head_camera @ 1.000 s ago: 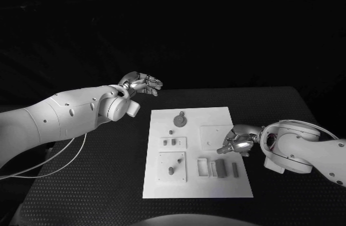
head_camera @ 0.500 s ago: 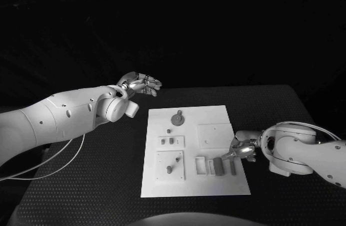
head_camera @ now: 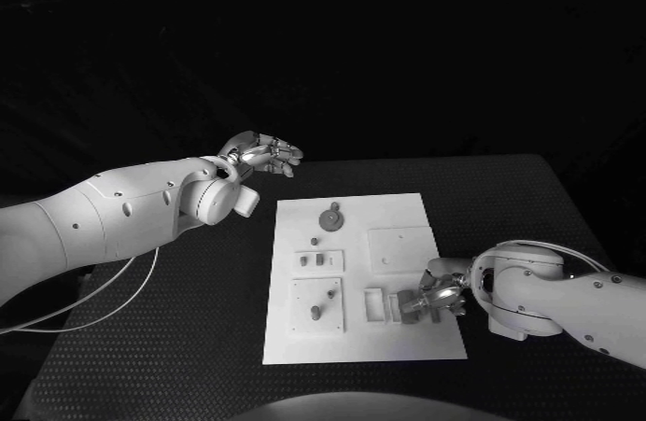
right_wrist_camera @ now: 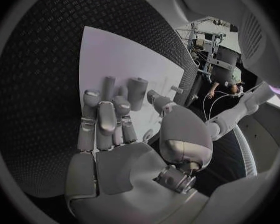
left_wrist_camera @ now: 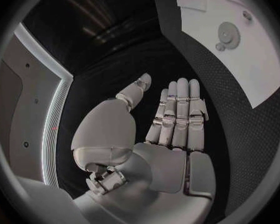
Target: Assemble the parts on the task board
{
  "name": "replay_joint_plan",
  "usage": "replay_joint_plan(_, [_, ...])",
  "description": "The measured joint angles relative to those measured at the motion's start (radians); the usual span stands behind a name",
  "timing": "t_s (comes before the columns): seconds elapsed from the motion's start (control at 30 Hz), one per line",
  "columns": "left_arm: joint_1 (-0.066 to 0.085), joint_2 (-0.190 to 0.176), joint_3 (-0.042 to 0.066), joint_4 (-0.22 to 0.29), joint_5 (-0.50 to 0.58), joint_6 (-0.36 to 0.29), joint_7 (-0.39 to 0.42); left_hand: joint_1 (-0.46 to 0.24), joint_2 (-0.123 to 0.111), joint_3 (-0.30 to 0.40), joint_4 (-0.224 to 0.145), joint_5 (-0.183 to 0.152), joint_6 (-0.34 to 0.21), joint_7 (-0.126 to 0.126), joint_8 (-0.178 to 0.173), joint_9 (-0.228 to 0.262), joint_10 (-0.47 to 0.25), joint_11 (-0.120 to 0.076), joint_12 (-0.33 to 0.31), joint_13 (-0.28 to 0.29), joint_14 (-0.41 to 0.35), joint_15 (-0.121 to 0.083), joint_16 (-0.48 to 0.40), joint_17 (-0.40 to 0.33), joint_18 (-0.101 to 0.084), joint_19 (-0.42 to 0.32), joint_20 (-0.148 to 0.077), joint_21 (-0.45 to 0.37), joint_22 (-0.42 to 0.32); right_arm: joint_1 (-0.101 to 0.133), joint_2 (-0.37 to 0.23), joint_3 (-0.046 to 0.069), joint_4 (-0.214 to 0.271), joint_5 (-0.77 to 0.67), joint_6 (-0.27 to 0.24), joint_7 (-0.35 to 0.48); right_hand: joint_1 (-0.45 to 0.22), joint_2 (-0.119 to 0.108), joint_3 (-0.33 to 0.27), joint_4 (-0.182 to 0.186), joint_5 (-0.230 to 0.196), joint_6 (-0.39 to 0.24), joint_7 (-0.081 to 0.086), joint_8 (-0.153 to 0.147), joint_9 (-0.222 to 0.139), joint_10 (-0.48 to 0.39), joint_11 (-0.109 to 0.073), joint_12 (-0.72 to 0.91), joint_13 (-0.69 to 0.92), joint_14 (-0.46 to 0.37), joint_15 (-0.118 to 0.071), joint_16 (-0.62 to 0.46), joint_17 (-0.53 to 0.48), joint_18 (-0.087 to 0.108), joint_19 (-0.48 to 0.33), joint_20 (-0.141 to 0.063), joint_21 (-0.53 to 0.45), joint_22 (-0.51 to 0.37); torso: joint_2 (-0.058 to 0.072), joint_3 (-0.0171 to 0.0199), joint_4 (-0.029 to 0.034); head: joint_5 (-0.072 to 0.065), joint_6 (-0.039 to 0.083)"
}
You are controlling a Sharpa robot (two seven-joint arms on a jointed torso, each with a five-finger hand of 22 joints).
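Task board [head_camera: 390,342] mid worktop, assembly early: several grey parts [head_camera: 408,306] loose at board's 4 o'clock. My right hand [head_camera: 438,293] over them, fingers part-curled, grip unclear. Left hand [head_camera: 265,153] parked at 11 o'clock, fingers close together, empty.

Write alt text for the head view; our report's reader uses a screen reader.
The right robot hand reaches over grey parts at the near right of the white task board on a black table. The left robot hand hovers open beyond the board's far left corner.
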State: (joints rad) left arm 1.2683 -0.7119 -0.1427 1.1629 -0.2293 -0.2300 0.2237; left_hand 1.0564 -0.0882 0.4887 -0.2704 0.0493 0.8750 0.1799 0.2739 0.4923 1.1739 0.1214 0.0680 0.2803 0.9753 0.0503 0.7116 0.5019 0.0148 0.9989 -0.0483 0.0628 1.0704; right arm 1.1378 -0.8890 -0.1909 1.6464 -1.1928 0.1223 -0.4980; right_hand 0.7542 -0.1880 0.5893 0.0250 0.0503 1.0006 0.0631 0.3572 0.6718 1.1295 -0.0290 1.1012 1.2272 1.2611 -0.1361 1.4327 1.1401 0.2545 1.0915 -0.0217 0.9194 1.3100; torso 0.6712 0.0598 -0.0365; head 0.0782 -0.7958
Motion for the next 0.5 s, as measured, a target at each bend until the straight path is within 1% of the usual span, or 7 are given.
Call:
replay_joint_plan(0.17, [0.0,-0.001,0.0,0.001,0.0,0.0,0.0,0.0,0.0,0.0,0.0,0.0,0.0,0.0,0.0,0.0,0.0,0.0,0.0,0.0,0.0,0.0,0.0,0.0,0.0,0.0,0.0,0.0,0.0,-0.007,0.014,0.0,-0.01,0.001,-0.01,-0.001,-0.004,-0.004,0.003,0.003,0.0,0.0,0.0,-0.003,0.0,0.0,0.0,0.001,-0.001,0.0,0.0,0.0,-0.003,-0.001,0.0,0.0,0.0,0.0,0.0,0.001,-0.0004,0.002,-0.003])
replay_joint_plan(0.27, [0.0,-0.001,0.0,0.001,0.0,0.0,0.0,0.0,0.0,0.0,0.0,0.0,0.0,0.0,0.0,0.0,0.0,0.0,0.0,0.0,0.0,0.0,-0.002,0.0,0.0,0.0,0.0,0.0,0.0,-0.011,0.024,0.0,-0.018,0.001,-0.015,-0.001,-0.004,-0.004,0.006,0.006,0.0,0.0,0.0,-0.005,0.0,0.0,0.0,0.001,-0.001,0.0,0.0,0.0,-0.007,-0.001,0.0,0.0,0.0,0.0,0.0,0.0009,-0.0006,0.003,-0.005])
replay_joint_plan(0.37, [0.0,-0.001,0.0,0.002,0.0,0.0,0.0,0.0,0.0,0.0,0.0,0.0,0.0,0.0,0.0,-0.001,0.0,0.0,0.0,0.0,0.0,0.0,-0.004,0.001,0.0,0.0,0.0,0.0,0.0,-0.015,0.033,0.001,-0.027,0.002,-0.021,-0.001,-0.009,-0.009,0.009,0.009,0.0,0.0,0.0,-0.009,0.004,0.0,0.0,0.001,-0.004,-0.003,0.003,0.0,-0.016,-0.003,-0.002,-0.002,0.0,0.0,0.0,0.0009,-0.0011,0.004,-0.007])
replay_joint_plan(0.4, [0.0,-0.001,0.0,0.002,0.0,0.0,0.0,0.0,0.0,0.0,0.0,0.0,0.0,0.0,0.0,-0.001,0.0,0.0,0.0,0.0,0.0,0.0,-0.004,0.001,0.0,0.0,0.0,0.0,0.0,-0.016,0.035,0.001,-0.03,0.002,-0.023,-0.001,-0.009,-0.009,0.01,0.01,0.0,0.006,0.007,-0.013,0.003,0.0,0.0,0.001,-0.005,-0.005,0.004,0.0,-0.019,-0.006,-0.004,-0.003,0.0,0.0,0.0,0.0009,-0.0012,0.004,-0.008])
replay_joint_plan(0.5, [0.0,-0.002,0.0,0.002,0.0,0.001,0.0,0.0,0.0,0.0,0.0,0.0,0.0,0.0,0.0,-0.001,0.0,0.0,0.0,0.0,0.0,0.0,-0.004,0.001,0.0,0.0,0.0,0.0,0.0,-0.017,0.042,0.002,-0.04,0.004,-0.029,-0.001,-0.013,-0.013,0.014,0.014,0.0,0.004,0.016,-0.019,0.004,-0.005,0.004,0.001,-0.008,-0.018,0.006,0.0,-0.03,-0.007,-0.005,-0.005,0.0,0.0,0.001,0.0009,-0.0011,0.005,-0.009])
